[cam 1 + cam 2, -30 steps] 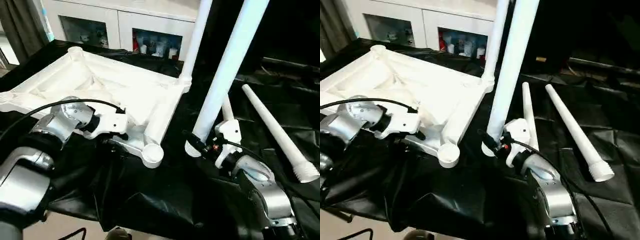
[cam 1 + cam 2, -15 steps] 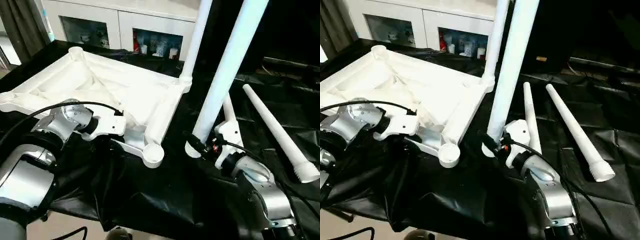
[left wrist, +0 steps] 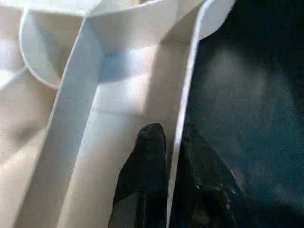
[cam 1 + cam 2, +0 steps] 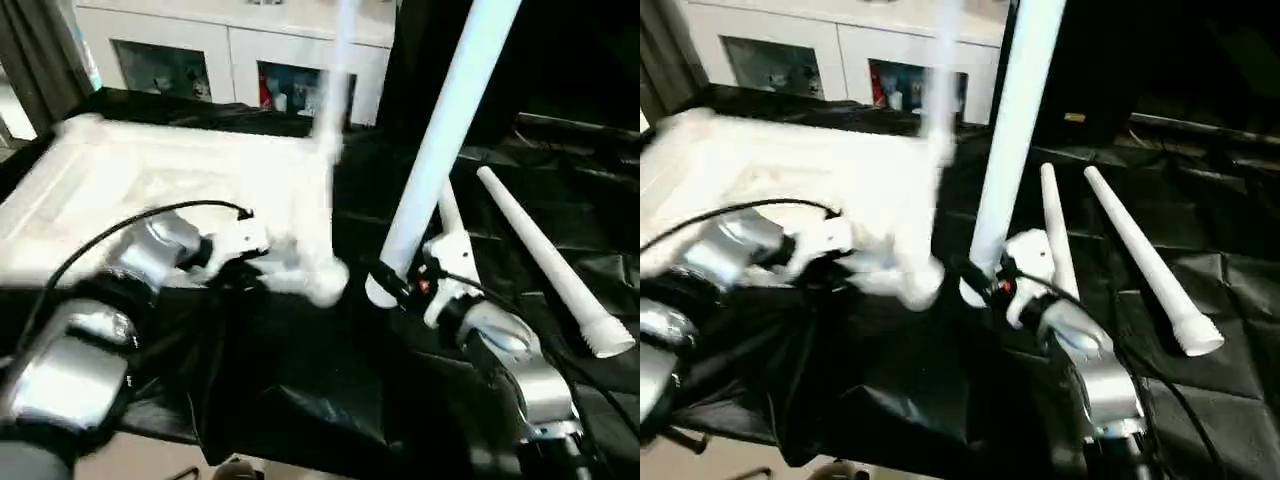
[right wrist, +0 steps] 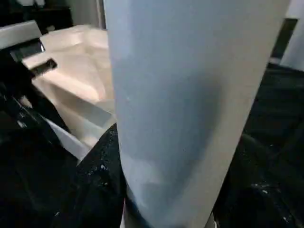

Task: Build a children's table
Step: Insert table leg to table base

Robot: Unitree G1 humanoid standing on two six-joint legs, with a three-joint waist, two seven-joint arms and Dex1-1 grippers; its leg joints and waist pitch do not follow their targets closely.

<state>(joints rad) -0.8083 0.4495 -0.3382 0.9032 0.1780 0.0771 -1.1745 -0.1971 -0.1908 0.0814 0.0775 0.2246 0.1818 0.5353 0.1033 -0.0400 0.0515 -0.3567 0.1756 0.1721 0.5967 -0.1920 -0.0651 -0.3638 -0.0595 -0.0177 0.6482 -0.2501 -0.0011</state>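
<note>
The white table top [image 4: 150, 180] lies underside up on the black cloth, blurred by motion. One leg [image 4: 335, 90] stands upright in its far right corner socket. My left gripper [image 3: 175, 137] is shut on the top's thin near rim [image 3: 187, 95], one black finger on each side, close to the near corner socket [image 4: 325, 285]. My right gripper [image 4: 395, 285] is shut on a second leg [image 4: 440, 140], held upright with its thick end just right of that socket. This leg [image 5: 180, 95] rises close in front of the right wrist camera. Two loose legs [image 4: 545, 260] [image 4: 450, 215] lie on the right.
A black cloth [image 4: 320, 400] covers the work surface up to its near edge. A white glass-door cabinet [image 4: 230, 60] stands behind the table top. A black cable [image 4: 110, 235] arcs over my left forearm.
My left gripper has closed on the table top's rim. The top has swung: its near corner socket moved toward the held leg and the standing leg moved left. The right arm barely moved.
</note>
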